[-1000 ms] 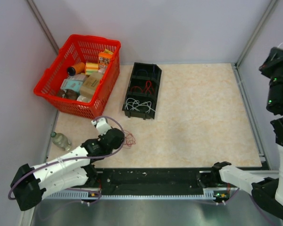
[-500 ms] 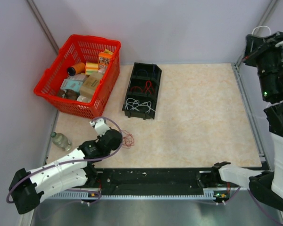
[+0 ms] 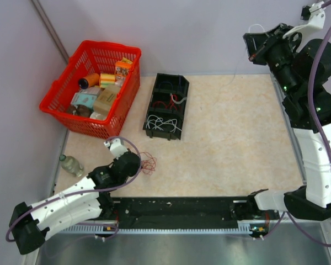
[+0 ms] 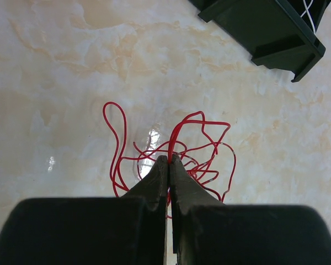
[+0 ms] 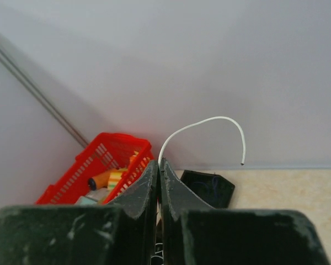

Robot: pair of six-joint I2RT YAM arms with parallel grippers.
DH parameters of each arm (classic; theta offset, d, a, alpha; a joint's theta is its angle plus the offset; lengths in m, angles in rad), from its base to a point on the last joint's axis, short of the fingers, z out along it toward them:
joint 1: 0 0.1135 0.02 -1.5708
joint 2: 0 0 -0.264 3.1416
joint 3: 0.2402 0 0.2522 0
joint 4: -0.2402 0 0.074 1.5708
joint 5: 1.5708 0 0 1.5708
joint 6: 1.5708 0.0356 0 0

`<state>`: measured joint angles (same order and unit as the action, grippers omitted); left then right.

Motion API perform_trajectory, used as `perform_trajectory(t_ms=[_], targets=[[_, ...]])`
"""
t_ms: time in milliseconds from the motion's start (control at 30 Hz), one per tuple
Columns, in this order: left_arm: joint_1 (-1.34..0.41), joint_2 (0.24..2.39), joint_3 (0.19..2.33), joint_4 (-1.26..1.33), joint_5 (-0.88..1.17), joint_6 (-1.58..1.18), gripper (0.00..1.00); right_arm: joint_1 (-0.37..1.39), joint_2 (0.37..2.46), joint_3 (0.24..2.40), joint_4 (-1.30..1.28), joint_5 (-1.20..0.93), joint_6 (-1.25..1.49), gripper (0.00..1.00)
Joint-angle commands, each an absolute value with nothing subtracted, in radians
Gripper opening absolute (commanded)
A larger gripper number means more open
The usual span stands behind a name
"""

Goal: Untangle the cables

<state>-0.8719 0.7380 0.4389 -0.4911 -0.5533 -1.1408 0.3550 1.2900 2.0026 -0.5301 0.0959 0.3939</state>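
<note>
No words, brand names or numbers can be read in any view. Small boxes [image 3: 106,100] in the red basket [image 3: 91,126], at ten o'clock on the tabletop [image 3: 231,138], carry coloured printing in orange, yellow and teal. It is too small and blurred to make out.

left arm [image 3: 66,201], right arm [image 3: 315,160]: white shells, black joints | purple cables [image 3: 312,58] | pincer fingers [image 5: 138,196]: black, scuffed

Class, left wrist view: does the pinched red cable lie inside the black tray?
No: the red cable lies loose on the table, held by the left gripper, apart from the black tray.
</note>
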Motion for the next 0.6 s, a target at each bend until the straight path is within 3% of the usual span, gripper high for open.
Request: perform_trajectory(t_ms=[0, 567], targets=[[-0.868, 0.727, 0.433, -0.44, -0.549, -1.124, 0.0, 0.365, 1.331, 1.99, -0.376, -0.034, 0.469, 0.0], [-0.868, 0.715, 0.431, -0.42, -0.554, -1.103, 0.0, 0.497, 1.597, 2.25, -0.319, -0.054, 0.416, 0.0]])
